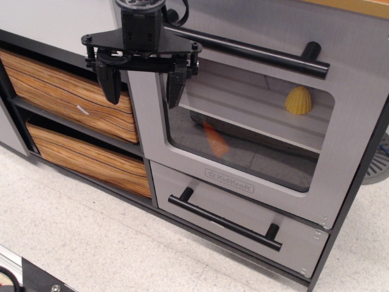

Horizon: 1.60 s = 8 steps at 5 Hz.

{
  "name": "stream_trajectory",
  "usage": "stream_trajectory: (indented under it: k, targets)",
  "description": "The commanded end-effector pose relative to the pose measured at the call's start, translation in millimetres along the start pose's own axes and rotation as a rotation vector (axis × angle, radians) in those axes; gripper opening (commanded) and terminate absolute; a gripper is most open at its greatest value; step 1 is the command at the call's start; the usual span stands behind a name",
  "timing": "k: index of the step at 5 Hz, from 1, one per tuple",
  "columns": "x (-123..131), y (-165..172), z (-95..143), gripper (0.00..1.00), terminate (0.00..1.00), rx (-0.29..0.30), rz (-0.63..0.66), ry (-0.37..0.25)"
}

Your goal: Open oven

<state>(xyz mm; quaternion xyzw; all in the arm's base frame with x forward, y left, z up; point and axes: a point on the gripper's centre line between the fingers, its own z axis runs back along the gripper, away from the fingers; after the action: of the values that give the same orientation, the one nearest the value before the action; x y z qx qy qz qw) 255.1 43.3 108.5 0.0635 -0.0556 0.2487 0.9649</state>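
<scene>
Pale speckled floor across the bottom of the frame, nearest the camera. Above it, lower centre-right, a small grey windowless drawer with a short black bar pull running down toward the right.

Directly above that, filling the centre and right, the oven: brushed-silver door closed, face turned toward the viewer and slightly downward-left, clear rounded window in the middle, "KidKraft" logo beneath the glass. Long black handle mounted across the top of the door, its long axis slanting from upper centre down to the upper right. Behind the glass, an orange carrot-like item on the oven floor and a yellow ribbed object on the shelf.

At left, two wood-grain drawers stacked in a dark frame.

At upper centre-left, a black gripper hanging in front of the door's left edge, fingers spread apart and pointing down, grasping nothing, just below the left end of the handle.
</scene>
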Motion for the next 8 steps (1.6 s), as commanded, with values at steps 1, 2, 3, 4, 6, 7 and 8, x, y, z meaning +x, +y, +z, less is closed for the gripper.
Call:
stream_trajectory:
  k: [1, 2, 3, 4, 6, 7, 8]
  targets:
    - [0.0, 0.0, 0.0, 1.0, 0.0, 0.0, 0.0, 0.0]
    - [0.0, -13.1, 19.6, 1.0, 0.0, -0.087, 0.103, 0.035]
    - [13.7, -22.5, 38.2, 1.0, 0.0, -0.153, 0.291, 0.006]
    - [30.0, -26.6, 53.9, 1.0, 0.0, -0.263, 0.478, -0.015]
    - [47.3, -38.3, 50.6, 1.0, 0.0, -0.363, 0.627, -0.057]
    - [52.8, -42.6, 45.3, 1.0, 0.0, -0.407, 0.685, -0.074]
    - [53.9, -46.6, 30.9, 1.0, 0.0, -0.362, 0.705, -0.058]
